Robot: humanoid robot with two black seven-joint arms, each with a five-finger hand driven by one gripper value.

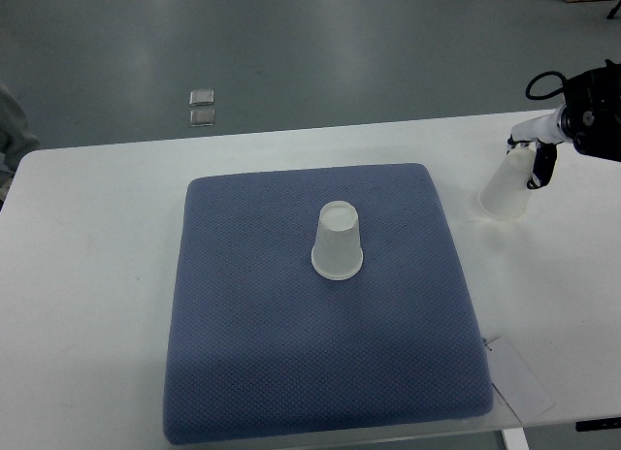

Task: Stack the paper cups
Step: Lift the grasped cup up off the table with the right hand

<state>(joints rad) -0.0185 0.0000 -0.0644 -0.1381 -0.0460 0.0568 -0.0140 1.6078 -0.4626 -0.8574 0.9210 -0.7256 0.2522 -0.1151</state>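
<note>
Blue woven pad (320,314) lies square on the white table (87,275), top view; taken as landmark. Its near edge runs close to the table's near edge; bare tabletop shows to the pad's left, right and far sides, widest on the left. One paper cup (337,241) stands mouth-down just beyond the pad's centre, well clear of every pad edge. Second paper cup (507,185) sits mouth-down off the pad, right of its far right corner, tilted, rim at the tabletop. Right hand (536,151) enters from the right edge, beyond and right of the pad; dark fingers (545,165) close around the upturned base of that second cup, pinching it. A white card (519,377) lies past the pad's near right corner. Two small clear tiles (202,108) rest on the grey floor beyond the table's far edge.
</note>
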